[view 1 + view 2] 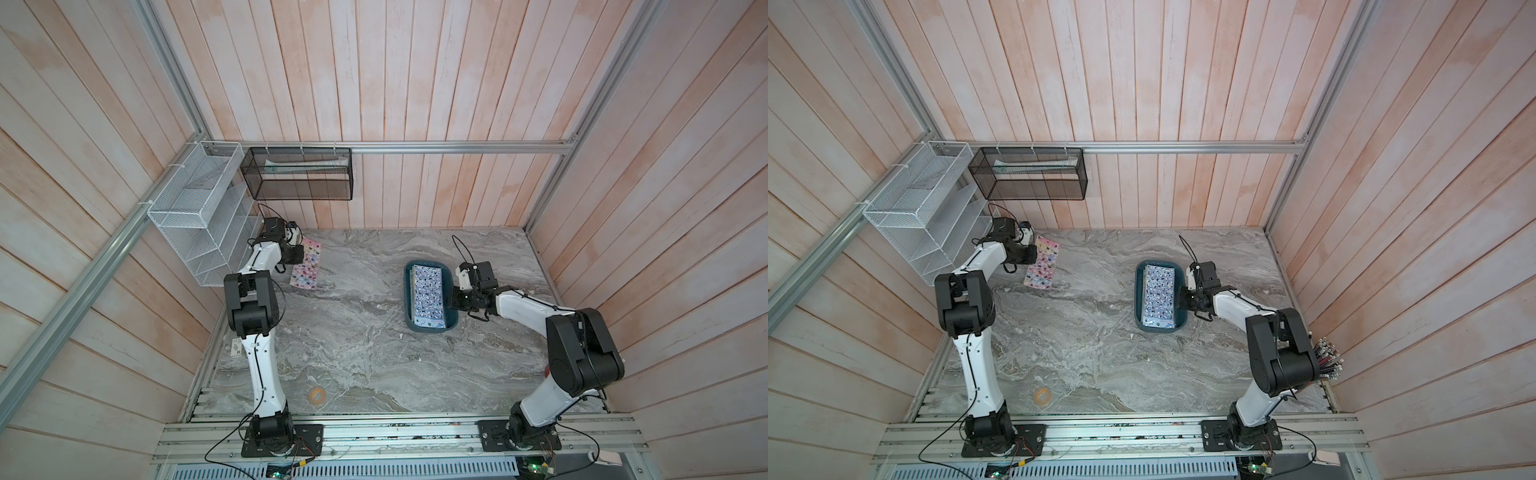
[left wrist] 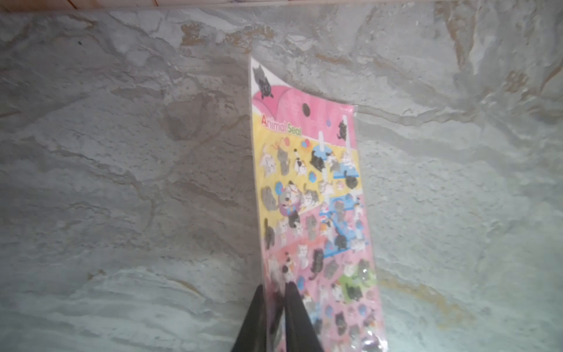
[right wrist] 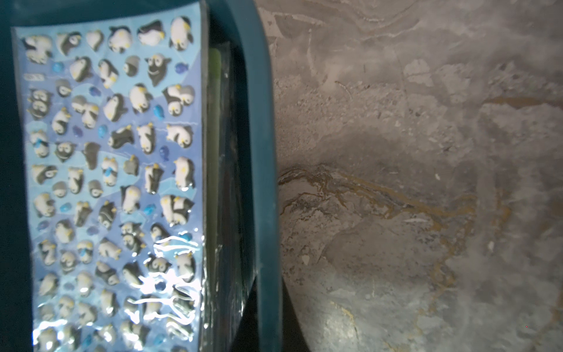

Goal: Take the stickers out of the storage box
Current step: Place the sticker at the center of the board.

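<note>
Two overhead eyes, two wrist close-ups.
Both top views look steeply down on the whole bench; the left wrist view hugs a pink sticker sheet, the right the storage box rim.

Stickers in storage box, mid-right; one sheet left, nr rack

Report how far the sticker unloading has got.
Done: one pink sheet is out of the box, at the table's far left. In hand: the left gripper straddles that sheet's edge, grip unclear; the right gripper is shut on the box wall. Left: the penguin sheet and the stack under it lie in the box.
</note>
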